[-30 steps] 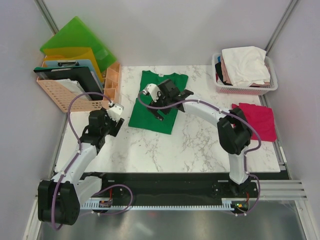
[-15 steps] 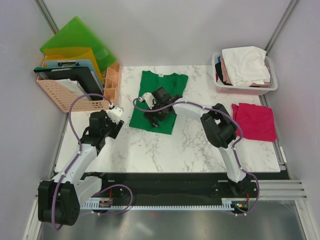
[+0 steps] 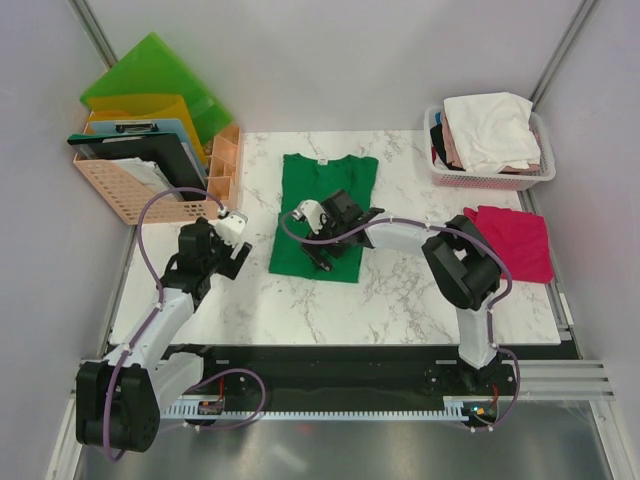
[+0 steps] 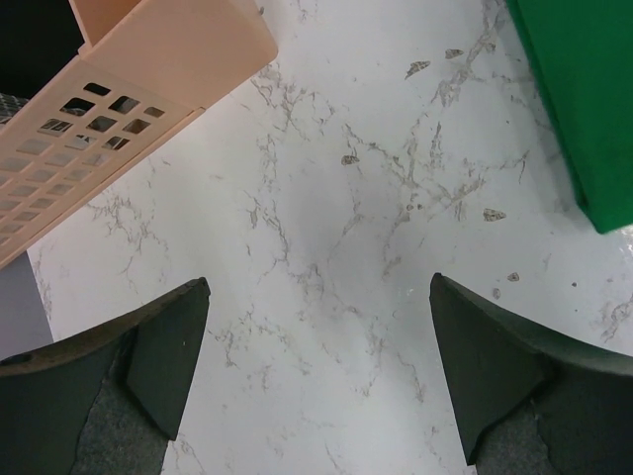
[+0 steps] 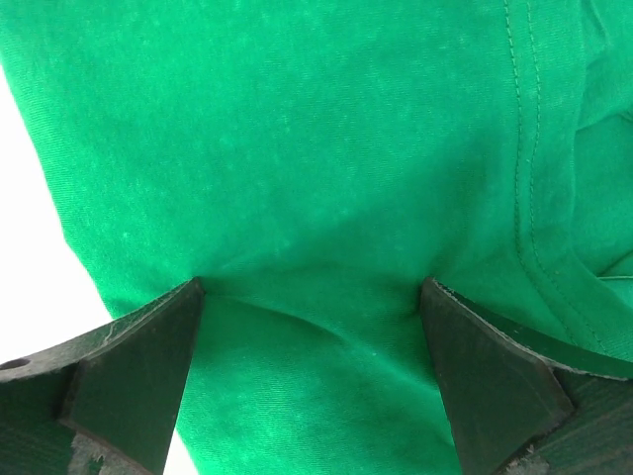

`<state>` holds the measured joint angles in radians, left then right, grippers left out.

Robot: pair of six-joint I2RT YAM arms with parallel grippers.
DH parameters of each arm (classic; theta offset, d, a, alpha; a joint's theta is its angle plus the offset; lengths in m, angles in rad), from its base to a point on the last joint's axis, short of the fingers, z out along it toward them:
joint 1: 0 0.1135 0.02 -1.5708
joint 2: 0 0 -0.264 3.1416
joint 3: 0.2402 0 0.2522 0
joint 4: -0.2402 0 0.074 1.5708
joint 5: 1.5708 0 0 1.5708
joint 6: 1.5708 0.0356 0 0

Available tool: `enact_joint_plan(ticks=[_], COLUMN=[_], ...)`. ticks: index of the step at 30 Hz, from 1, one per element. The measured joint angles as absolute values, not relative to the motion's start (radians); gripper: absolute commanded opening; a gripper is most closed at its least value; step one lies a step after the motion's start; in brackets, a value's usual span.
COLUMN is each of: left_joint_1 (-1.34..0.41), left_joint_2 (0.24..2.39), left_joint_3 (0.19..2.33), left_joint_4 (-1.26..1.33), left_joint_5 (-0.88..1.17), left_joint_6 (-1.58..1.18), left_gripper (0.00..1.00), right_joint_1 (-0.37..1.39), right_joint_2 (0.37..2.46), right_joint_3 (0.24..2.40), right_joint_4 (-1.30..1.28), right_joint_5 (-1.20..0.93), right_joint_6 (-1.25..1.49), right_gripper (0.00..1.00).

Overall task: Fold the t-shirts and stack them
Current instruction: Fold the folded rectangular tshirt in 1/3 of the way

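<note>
This is looking like a robotics lab cell rather than a home. A marble-patterned bench is sitting boxed in by plain grey panels standing behind it and at both its sides. Along the bench's near edge, a black rail on aluminium framing is carrying a left arm and a right arm, both trailing purple cables. A peach crate of folders and a pink basket are sitting at the bench's far corners, probably as staged props.
</note>
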<state>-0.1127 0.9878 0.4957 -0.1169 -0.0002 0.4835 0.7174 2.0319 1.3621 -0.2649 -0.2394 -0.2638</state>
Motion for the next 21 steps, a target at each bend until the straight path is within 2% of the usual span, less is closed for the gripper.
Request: enact_joint_plan(ticks=[13,21], left_joint_1=[-0.113,-0.113], left_joint_2=[0.986,0.986], left_joint_3=[0.496,0.485], left_joint_4=[-0.117,-0.117], left_joint_5=[0.011,0.028], left_joint_6=[0.483,0.484], left_gripper=[1.00,1.00], right_joint_1=[0.752,0.780], right_joint_2=[1.750,1.726], right_joint_3=[1.039,1.051], right_joint_4=[-0.362,-0.443], right_joint_5=[-0.255,-0.202], right_joint_6=[-0.295,-0.312], right_gripper=[0.98,0.98])
